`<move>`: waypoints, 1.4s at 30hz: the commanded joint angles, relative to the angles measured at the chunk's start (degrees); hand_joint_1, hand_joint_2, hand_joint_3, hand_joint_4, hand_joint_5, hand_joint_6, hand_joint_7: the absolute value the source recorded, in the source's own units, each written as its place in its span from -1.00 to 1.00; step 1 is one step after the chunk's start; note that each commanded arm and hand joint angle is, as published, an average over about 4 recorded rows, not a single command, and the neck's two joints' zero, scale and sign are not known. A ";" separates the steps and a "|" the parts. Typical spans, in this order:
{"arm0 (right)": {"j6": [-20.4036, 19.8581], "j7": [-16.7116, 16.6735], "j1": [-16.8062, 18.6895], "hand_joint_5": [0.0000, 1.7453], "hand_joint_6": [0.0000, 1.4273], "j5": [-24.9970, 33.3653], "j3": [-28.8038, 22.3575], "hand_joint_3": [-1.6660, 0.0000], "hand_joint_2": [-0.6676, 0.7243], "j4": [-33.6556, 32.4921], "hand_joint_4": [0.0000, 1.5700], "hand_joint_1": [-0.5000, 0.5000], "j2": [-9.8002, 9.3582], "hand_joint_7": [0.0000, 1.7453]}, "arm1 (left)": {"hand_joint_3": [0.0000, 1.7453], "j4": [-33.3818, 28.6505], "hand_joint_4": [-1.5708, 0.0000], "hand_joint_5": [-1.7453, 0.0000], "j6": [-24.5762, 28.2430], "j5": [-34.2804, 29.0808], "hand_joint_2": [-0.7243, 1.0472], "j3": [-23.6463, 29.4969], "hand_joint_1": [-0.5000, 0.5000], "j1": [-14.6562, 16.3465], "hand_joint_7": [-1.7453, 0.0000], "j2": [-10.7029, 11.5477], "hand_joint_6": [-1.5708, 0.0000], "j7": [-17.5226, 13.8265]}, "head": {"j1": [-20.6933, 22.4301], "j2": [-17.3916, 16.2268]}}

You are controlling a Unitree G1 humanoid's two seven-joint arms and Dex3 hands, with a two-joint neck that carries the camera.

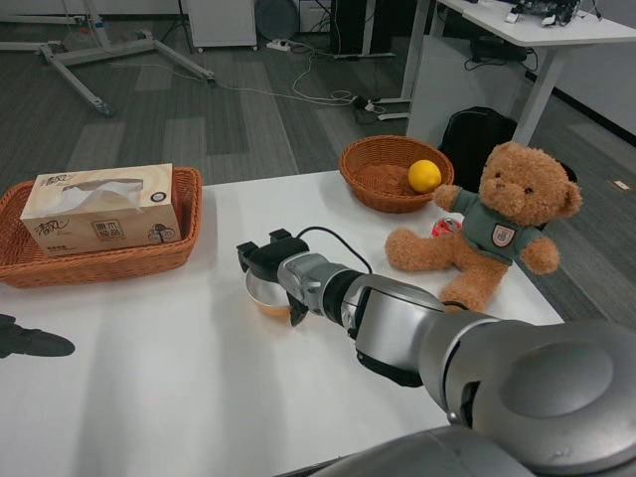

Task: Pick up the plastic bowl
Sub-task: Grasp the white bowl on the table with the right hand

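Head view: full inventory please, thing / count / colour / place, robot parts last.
plastic bowl: 1, orange with clear rim, table centre, under the right hand
table: 1, white, fills the foreground
rectangular basket: 1, brown wicker, table's left side
tissue box: 1, beige, inside the rectangular basket
round basket: 1, brown wicker, table's far edge
yellow fruit: 1, yellow, inside the round basket
teddy bear: 1, brown with green top, seated at the table's right
backpack: 1, black, on the floor behind the bear
desk: 1, white, far right
right hand: 1, black, over the bowl with fingers around its rim; grip not certain
left hand: 1, black, at the picture's left edge, mostly cut off
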 commanded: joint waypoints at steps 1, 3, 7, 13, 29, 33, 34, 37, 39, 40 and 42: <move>-0.11 0.99 1.90 0.89 -0.26 0.06 -0.43 -0.79 -0.89 -3.03 -0.23 -0.92 -1.61 0.86 | -0.93 0.14 1.00 1.00 -0.37 -0.26 -0.95 0.01 -1.00 0.99 1.00 0.19 1.00 -0.18 | 0.03 -0.03; -0.15 1.78 2.73 0.89 -0.24 -0.07 -0.69 -0.81 -0.91 -5.80 -0.20 -0.92 -2.49 0.88 | -0.90 0.14 1.00 1.00 -0.37 -0.26 -0.90 0.01 -1.00 0.99 1.00 0.19 1.00 -0.18 | 0.03 -0.01; 0.02 3.84 5.02 0.89 -0.14 -0.99 -2.40 -0.90 -0.91 -12.34 -0.18 -0.92 -4.73 0.92 | -0.90 0.14 1.00 1.00 -0.37 -0.26 -0.90 0.10 -1.00 1.03 1.00 0.19 1.00 -0.18 | 0.25 0.09; 0.11 6.48 8.88 0.89 0.01 -3.10 -9.04 -0.90 -0.91 -21.04 -0.16 -0.92 -7.45 0.92 | -0.90 0.14 1.00 1.00 -0.33 -0.26 -1.00 0.19 -1.00 1.21 1.00 0.19 1.00 -0.18 | 0.60 0.38; -0.28 17.20 19.12 0.89 0.20 -4.59 -24.07 -0.90 -0.91 -46.01 -0.16 -0.92 -13.38 0.92 | -0.93 0.14 1.00 1.00 -0.33 -0.35 -0.92 0.10 -1.00 1.21 1.00 0.19 1.00 -0.18 | 2.59 3.31; -0.20 20.87 20.70 0.89 0.20 -4.88 -27.63 -0.90 -0.91 -51.61 -0.16 -0.92 -14.09 0.92 | -0.90 0.23 1.00 1.00 -0.33 -0.35 -0.97 0.08 -1.00 1.19 1.00 0.19 1.00 -0.18 | 3.05 4.10; -0.15 21.16 20.92 0.89 0.20 -4.95 -28.07 -0.90 -0.91 -52.38 -0.16 -0.92 -14.18 0.92 | -0.90 0.23 1.00 1.00 -0.33 -0.35 -0.97 0.06 -1.00 1.16 1.00 0.19 1.00 -0.18 | 3.05 4.10; 0.46 22.67 22.16 0.89 0.20 -5.14 -30.49 -0.90 -0.91 -57.23 -0.19 -0.92 -14.75 0.92 | -0.90 0.30 1.00 1.00 -0.33 -0.40 -1.00 -0.14 -1.00 1.08 1.00 0.19 1.00 -0.16 | 3.05 4.10; 0.99 23.53 22.77 0.89 0.20 -5.12 -31.54 -0.90 -0.91 -60.24 -0.20 -0.92 -15.10 0.92 | -0.90 0.32 1.00 1.00 -0.33 -0.44 -1.00 -0.29 -1.00 0.99 1.00 0.19 1.00 -0.18 | 4.08 6.63; 1.28 23.82 22.92 0.89 0.21 -5.12 -31.65 -0.90 -0.91 -61.28 -0.20 -0.92 -15.23 0.92 | -0.90 0.32 1.00 1.00 -0.33 -0.44 -1.00 -0.32 -1.00 0.97 1.00 0.19 1.00 -0.18 | 4.69 8.14; 1.76 24.26 23.21 0.89 0.23 -5.14 -31.80 -0.90 -0.91 -63.17 -0.20 -0.92 -15.47 0.92 | -0.90 0.32 1.00 1.00 -0.33 -0.44 -1.00 -0.34 -1.00 0.94 1.00 0.19 1.00 -0.18 | 5.99 11.28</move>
